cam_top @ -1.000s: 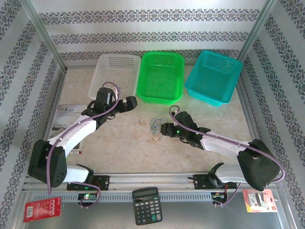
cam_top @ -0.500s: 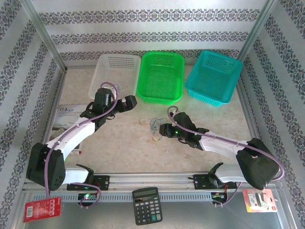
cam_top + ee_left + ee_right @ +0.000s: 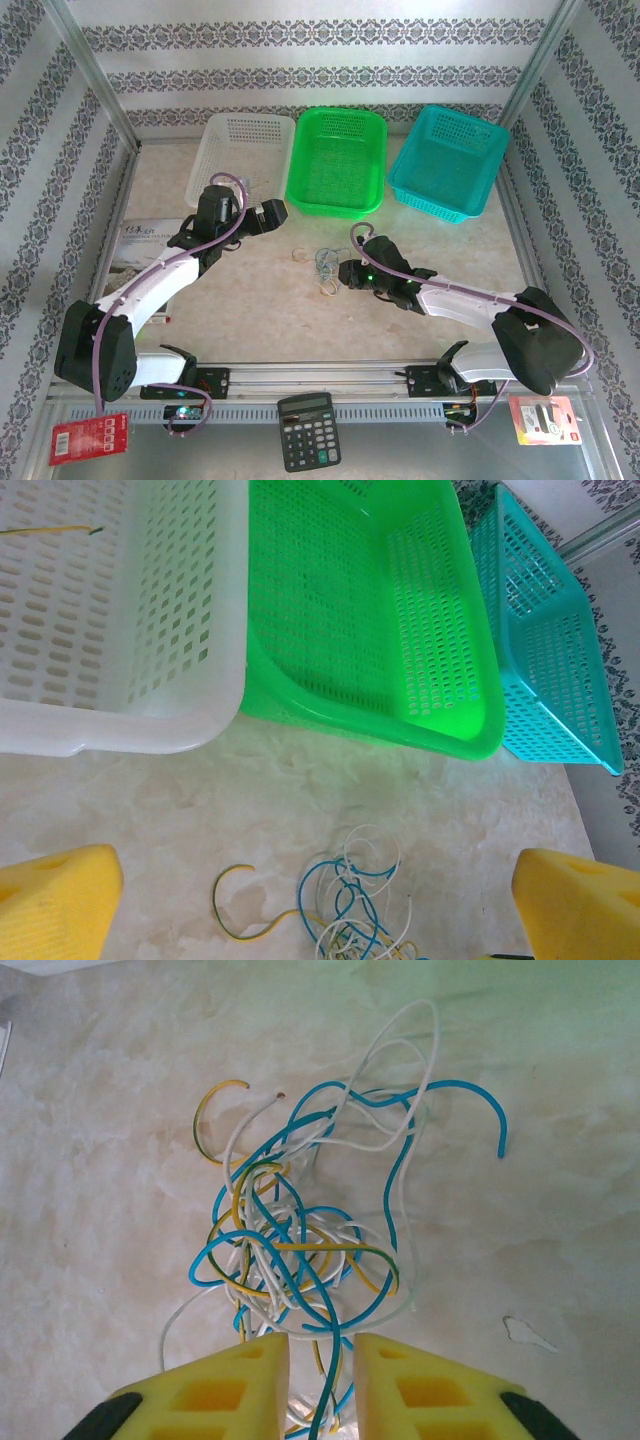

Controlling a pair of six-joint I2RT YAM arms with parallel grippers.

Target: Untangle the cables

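While our left gripper (image 3: pixel 320 905) hangs wide open near them, the cables (image 3: pixel 300 1230) lie tangled on the table (image 3: pixel 90 1260) before the green basket (image 3: pixel 370 610); our right gripper (image 3: pixel 322 1350) narrowly brackets several strands, perhaps not yet pinching; next we clamp one and draw it out

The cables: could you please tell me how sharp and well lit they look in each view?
Right wrist: cables crisp, evenly lit. Left wrist: sharp but cut off by the bottom edge, green basket glaringly bright. Top external: strands too small to separate.
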